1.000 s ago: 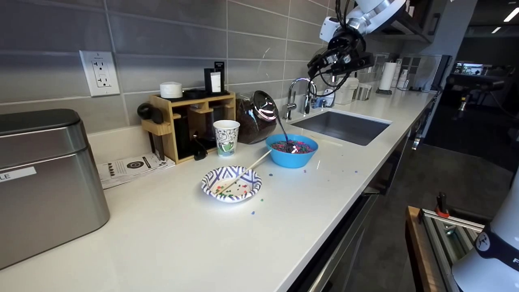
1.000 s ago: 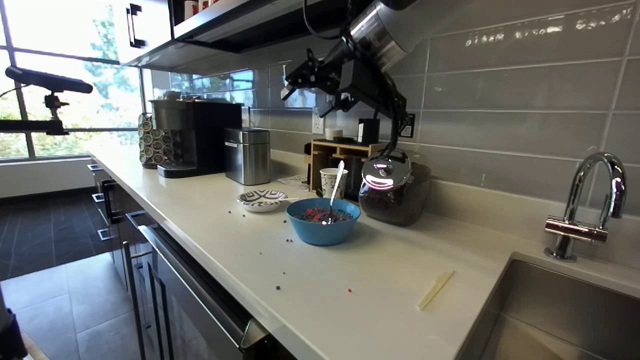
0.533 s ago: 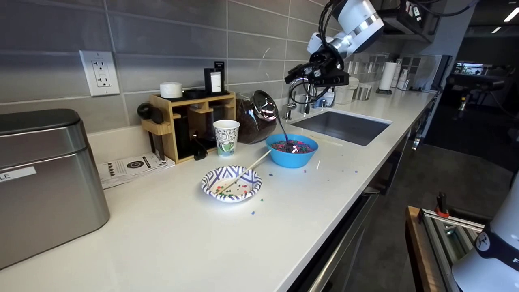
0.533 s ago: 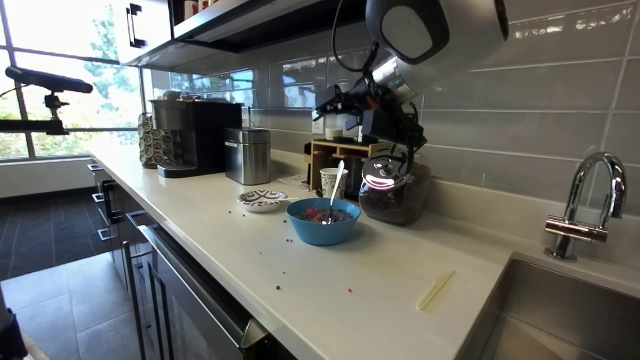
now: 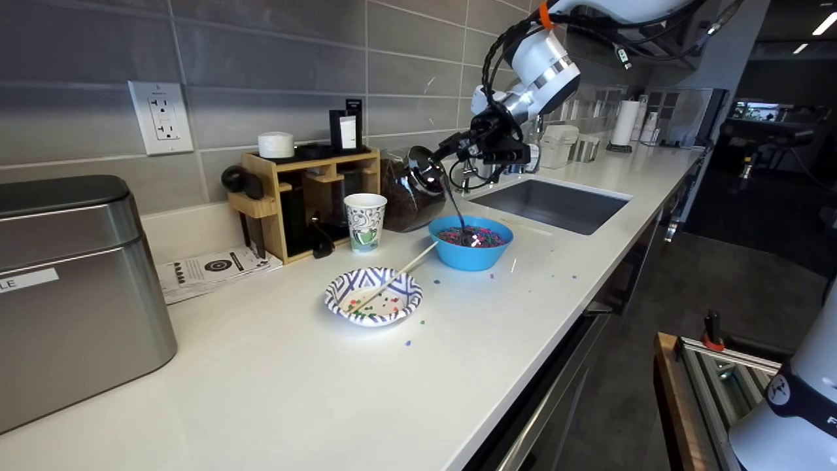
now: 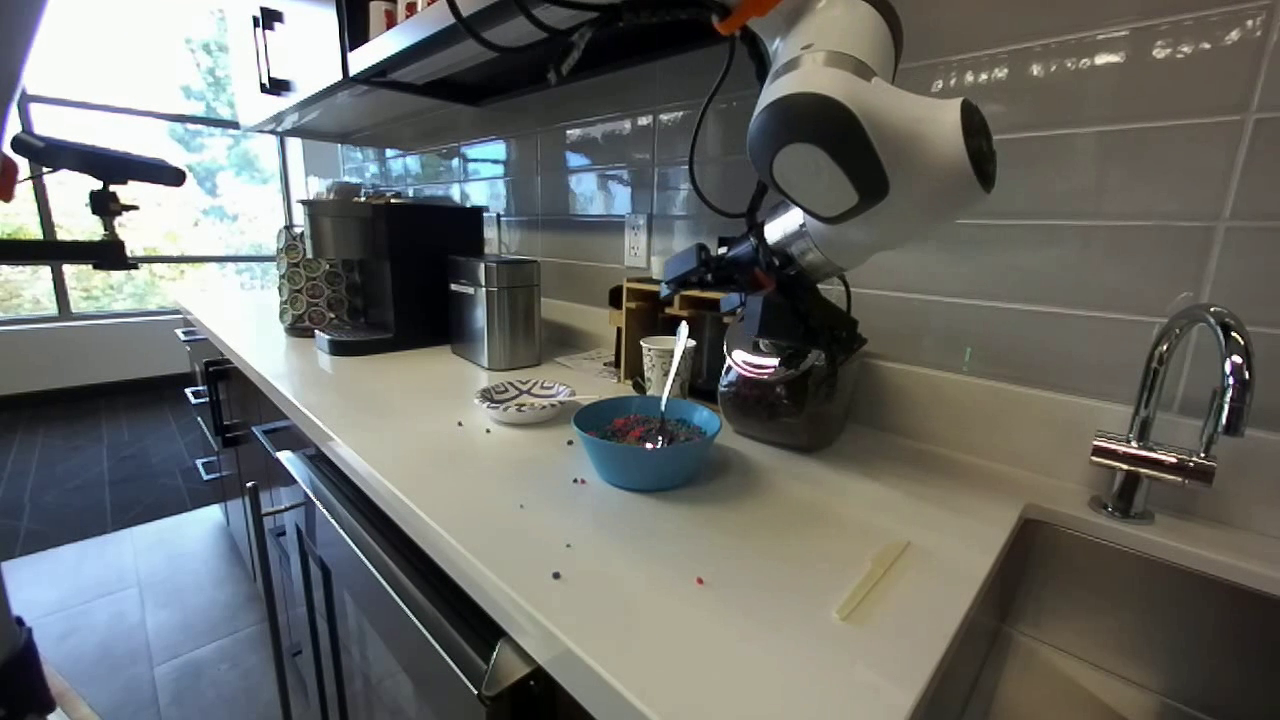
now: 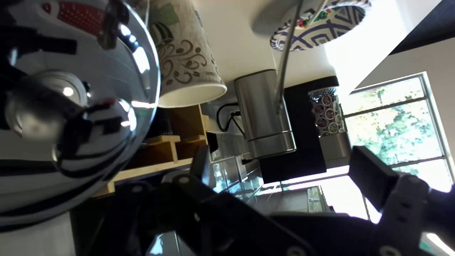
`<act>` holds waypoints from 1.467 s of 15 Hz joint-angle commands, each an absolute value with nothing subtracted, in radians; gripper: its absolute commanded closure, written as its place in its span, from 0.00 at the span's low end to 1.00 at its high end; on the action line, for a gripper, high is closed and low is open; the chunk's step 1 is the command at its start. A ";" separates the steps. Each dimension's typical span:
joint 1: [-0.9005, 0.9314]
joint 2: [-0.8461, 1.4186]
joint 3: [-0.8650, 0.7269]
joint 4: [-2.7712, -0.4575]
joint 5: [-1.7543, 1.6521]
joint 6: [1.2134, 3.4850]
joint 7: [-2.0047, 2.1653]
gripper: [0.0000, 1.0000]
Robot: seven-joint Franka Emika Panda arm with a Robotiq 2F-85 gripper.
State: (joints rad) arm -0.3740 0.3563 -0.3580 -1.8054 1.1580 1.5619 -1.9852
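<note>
My gripper is open and empty, its two fingers wide apart in the wrist view. It also shows in both exterior views, in the air close to a tilted glass jar with dark contents. The jar's shiny lid fills the left of the wrist view, very close to the camera. A blue bowl of small coloured bits stands beside the jar. A spoon leans in it; its handle shows in the wrist view. A patterned paper cup stands near the jar.
A patterned paper bowl holds a thin stick and a few bits. A wooden organizer stands at the wall. A steel bin, a sink with a faucet, and a pale knife are also there.
The arm has come down, bringing the gripper lower and closer to the jar's lid. The fingers stay empty. Bowls, cup, spoon and jar have not moved.
</note>
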 commanded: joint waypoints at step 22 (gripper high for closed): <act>-0.427 0.425 -0.317 -1.776 1.159 1.592 -1.874 0.00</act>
